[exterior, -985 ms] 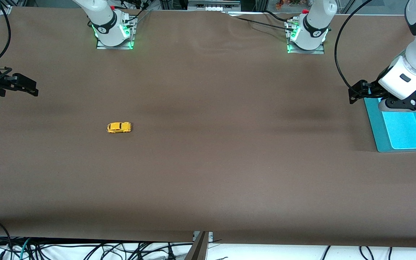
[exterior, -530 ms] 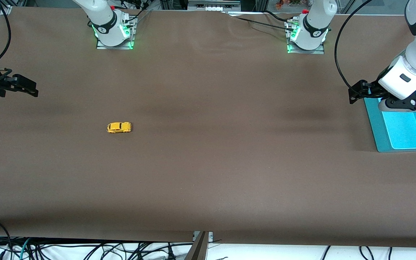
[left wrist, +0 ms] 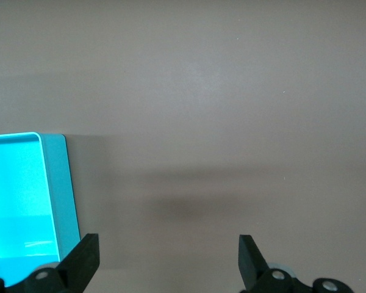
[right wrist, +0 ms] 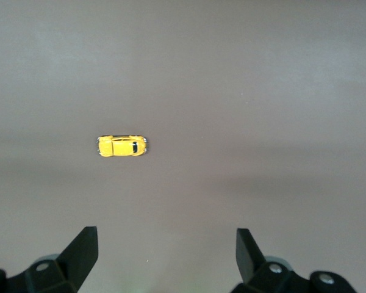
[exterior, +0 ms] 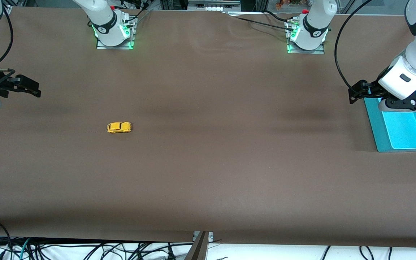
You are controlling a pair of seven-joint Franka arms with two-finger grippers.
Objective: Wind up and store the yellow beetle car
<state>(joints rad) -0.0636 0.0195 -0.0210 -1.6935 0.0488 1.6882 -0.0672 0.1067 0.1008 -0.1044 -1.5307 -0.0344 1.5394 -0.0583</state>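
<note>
Yellow beetle car (right wrist: 122, 146) on brown table (right wrist: 262, 91)

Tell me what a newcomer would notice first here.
The tiny bright yellow beetle car sits alone on the brown table, toward the right arm's end. A turquoise tray lies at the left arm's end, the open left gripper over the table beside it. The open right gripper hangs over its own end.

You have the beetle car (exterior: 119, 127) on the counter (exterior: 211, 173) toward the right arm's end, alone; the tray (exterior: 377, 137) lies at the left arm's end, well apart
</note>
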